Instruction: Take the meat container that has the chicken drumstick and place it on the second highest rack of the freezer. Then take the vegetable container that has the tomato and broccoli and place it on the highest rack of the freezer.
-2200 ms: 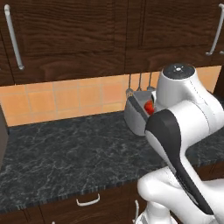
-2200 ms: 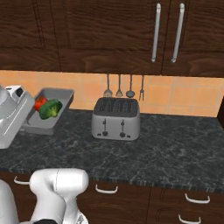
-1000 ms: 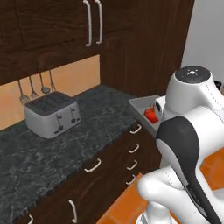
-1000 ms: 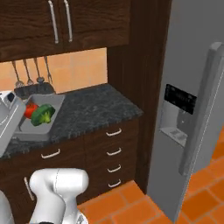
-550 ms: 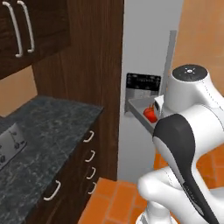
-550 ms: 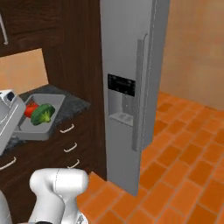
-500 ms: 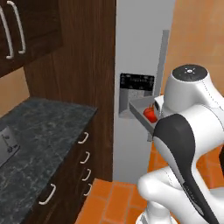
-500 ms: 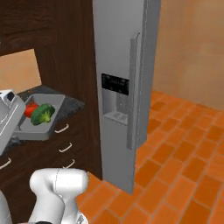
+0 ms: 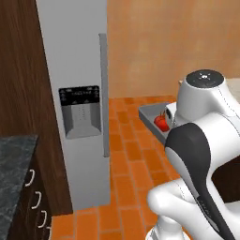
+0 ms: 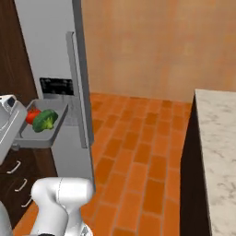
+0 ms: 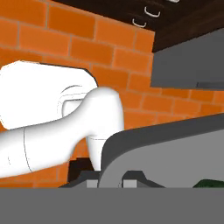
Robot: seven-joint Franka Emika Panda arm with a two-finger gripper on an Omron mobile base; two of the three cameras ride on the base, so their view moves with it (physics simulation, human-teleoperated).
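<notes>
My gripper (image 11: 112,181) is shut on the near rim of the grey vegetable container (image 11: 175,144), which it holds level in the air. The container (image 10: 44,132) carries the red tomato (image 10: 32,115) and the green broccoli (image 10: 45,120) side by side. In the left base view the container (image 9: 151,114) juts out from behind my arm with the tomato (image 9: 161,123) in it. The light-grey freezer (image 9: 77,93) stands to the container's left, its dispenser door shut, its long handle (image 10: 78,87) just beyond the tray.
Dark-brown drawers (image 9: 33,206) under a black counter (image 9: 11,154) adjoin the freezer on the left. A pale marble counter (image 10: 216,138) on a dark base stands to the right. Orange tile floor (image 10: 138,138) runs to the far orange wall.
The base has turned right, so the whole picture shifted: toaster and counter slid out to the left and the freezer came in. The container stays in my shut gripper.
</notes>
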